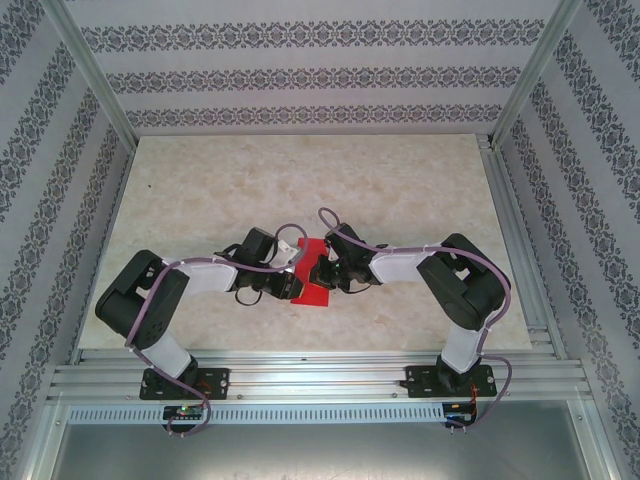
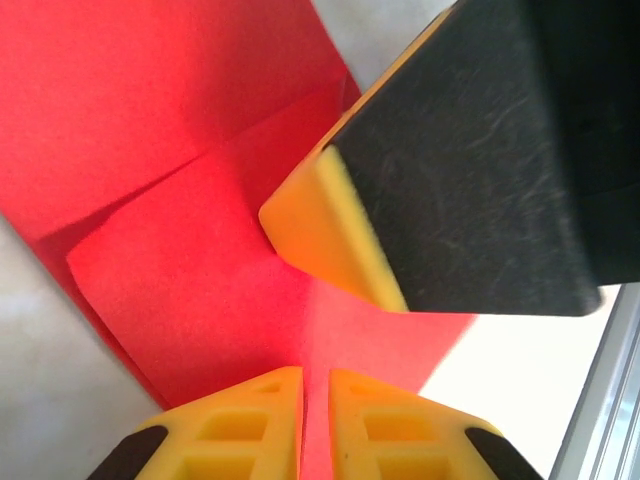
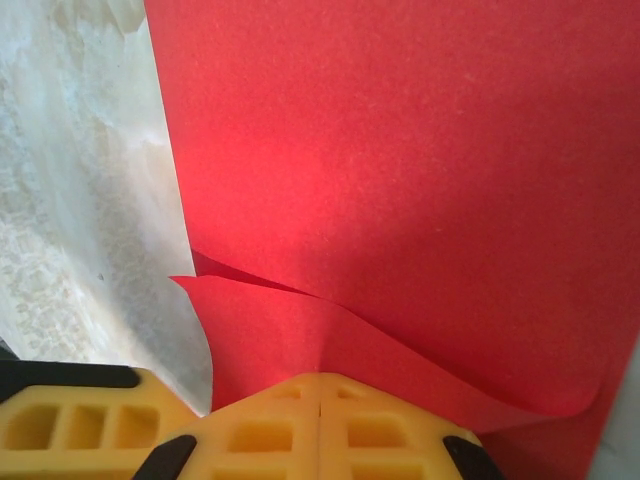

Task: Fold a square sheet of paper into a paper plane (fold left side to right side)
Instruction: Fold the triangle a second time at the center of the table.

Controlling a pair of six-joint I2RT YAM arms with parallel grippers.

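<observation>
Now: the sheet (image 1: 320,293) lies at the middle of the table (image 1: 400,190), red face up, between the two arms, with one flap doubled over it. The right hand (image 3: 320,388) has its fingers together, tip down at the sheet. I judge this a pin against sliding. The left hand (image 2: 316,385) sits at the flap, fingers almost together with a thin slit left. Cannot tell whether paper is pinched. Probably setting the crease.
</observation>
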